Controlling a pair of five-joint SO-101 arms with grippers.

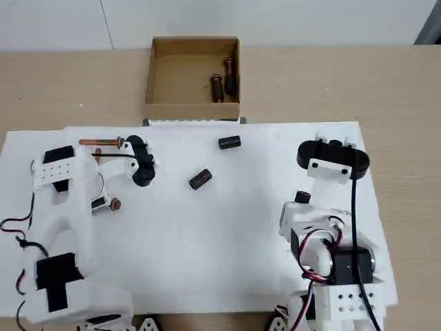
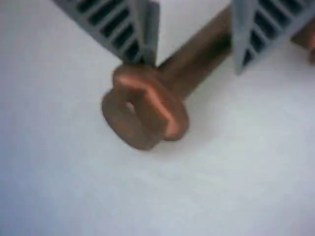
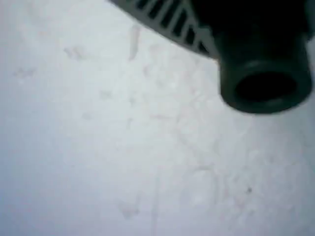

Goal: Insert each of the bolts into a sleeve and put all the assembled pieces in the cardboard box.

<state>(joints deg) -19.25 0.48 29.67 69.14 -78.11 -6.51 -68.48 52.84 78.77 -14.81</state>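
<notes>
A copper bolt point(image 2: 147, 110) with a flanged hex head lies on the white sheet point(image 1: 227, 241) at the left. My left gripper point(image 2: 194, 54) straddles its shaft, and the fingers are still open around it. In the high view this bolt's head point(image 1: 115, 204) sticks out beside the left gripper point(image 1: 102, 201). A second bolt point(image 1: 100, 142) lies farther back, and the arm partly hides a third point(image 1: 97, 153). Two black sleeves point(image 1: 229, 143) point(image 1: 200, 179) lie loose mid-sheet. My right gripper point(image 3: 231, 34) is shut on a black sleeve point(image 3: 263, 81), held just above the sheet, also visible from above point(image 1: 302, 197).
The cardboard box point(image 1: 160, 76) stands beyond the sheet's far edge and holds two assembled pieces point(image 1: 224, 79). The front part of the sheet between the two arms is bare. Bare wooden table point(image 1: 400, 89) surrounds the sheet.
</notes>
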